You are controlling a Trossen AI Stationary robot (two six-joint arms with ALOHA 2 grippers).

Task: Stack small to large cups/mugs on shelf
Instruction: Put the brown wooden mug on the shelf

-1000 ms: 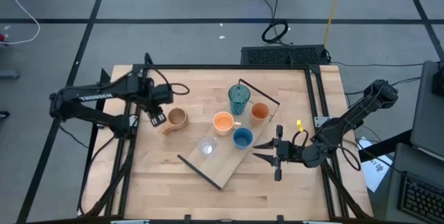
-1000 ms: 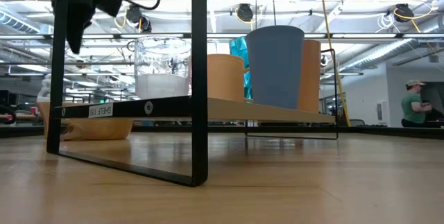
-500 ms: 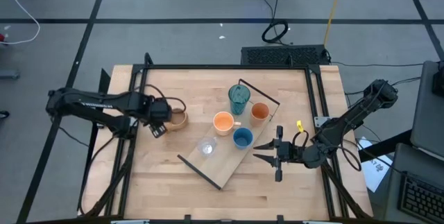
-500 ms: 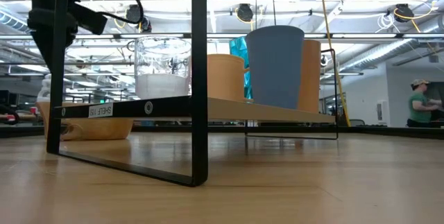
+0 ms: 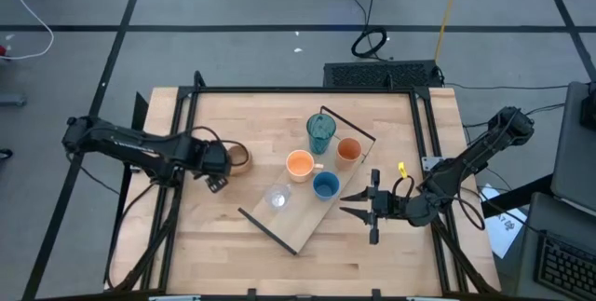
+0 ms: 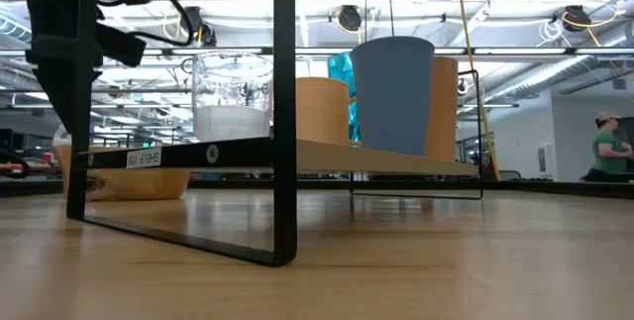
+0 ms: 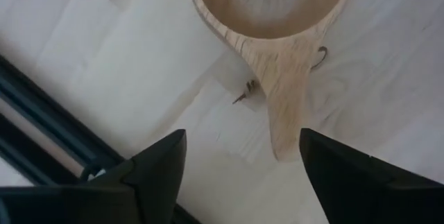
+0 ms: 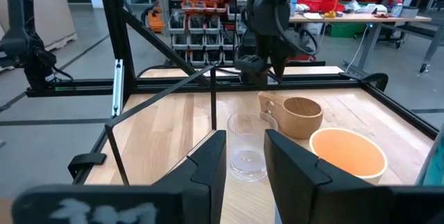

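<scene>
Hiding tan mug [image 5: 239, 157] handle: left gripper [image 5: 217, 170].

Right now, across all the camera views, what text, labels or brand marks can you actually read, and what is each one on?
White lettering on the left arm's link, high view: too small to read here.
Small white label on the shelf's front edge, low view: printed upside down, not legible.
White marking on the right gripper's body, right wrist view: blurred, unreadable.
Left wrist view: no text.
</scene>
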